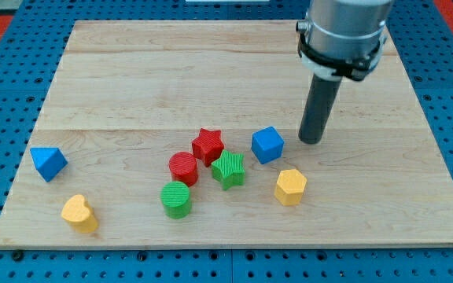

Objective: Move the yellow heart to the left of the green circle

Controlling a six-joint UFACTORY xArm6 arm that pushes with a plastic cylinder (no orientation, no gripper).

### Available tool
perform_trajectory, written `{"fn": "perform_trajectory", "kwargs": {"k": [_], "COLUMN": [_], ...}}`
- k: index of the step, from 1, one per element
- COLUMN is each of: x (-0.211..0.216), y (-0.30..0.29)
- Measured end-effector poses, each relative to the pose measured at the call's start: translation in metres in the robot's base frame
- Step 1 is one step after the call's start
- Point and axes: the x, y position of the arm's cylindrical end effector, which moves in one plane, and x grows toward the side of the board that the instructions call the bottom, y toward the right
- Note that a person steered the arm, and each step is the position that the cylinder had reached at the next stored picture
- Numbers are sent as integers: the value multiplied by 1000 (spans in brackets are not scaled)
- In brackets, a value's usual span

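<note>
Yellow heart sits at 8 o'clock of the green circle, well apart, while my tip, a bare rod holding nothing, sits way off at 2 o'clock beside the blue cube, so cutting straight across could scatter the red star cluster.

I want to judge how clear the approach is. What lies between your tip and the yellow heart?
In the camera view, the line from my tip to the yellow heart crosses the blue cube, green star, red cylinder and green cylinder.
</note>
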Motion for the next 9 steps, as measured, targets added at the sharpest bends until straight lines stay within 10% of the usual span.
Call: {"fn": "perform_trajectory", "kwargs": {"k": [5, 9], "x": [-27, 56], "y": [-15, -323]}}
